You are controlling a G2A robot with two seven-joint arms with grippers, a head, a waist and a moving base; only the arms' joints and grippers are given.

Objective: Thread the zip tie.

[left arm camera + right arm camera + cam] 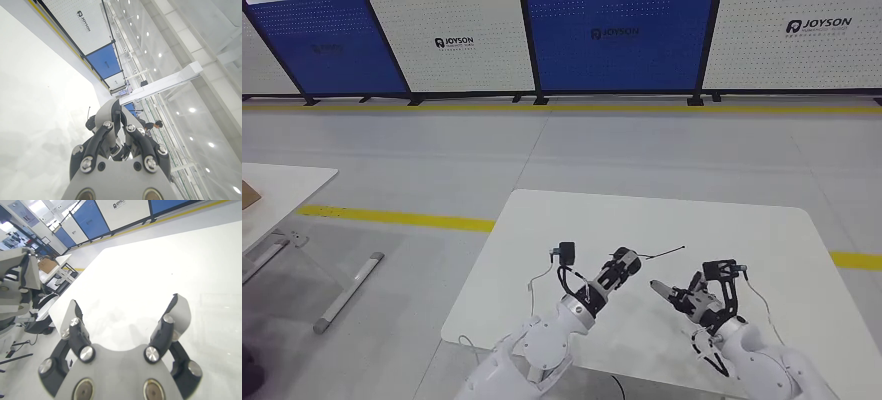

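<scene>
Not much done yet, I'd say. The thin black plastic zip tie (pixel 662 252) is one straight strip with no loop, so the tail hasn't gone through the head and pretty much all the threading is left.

Going from the left: the left gripper (pixel 629 263) has its fingers pressed together, pinching one end of the tie. The rest pokes out to the right over the white rectangular table (pixel 742 225). That forearm comes in from the near edge, angled toward the middle.

Over on the right, the right gripper (pixel 125 299) has its fingers spread wide with nothing in them. It sits near the left one and points back toward it, a bit closer to the near edge than the tie's free end.
</scene>
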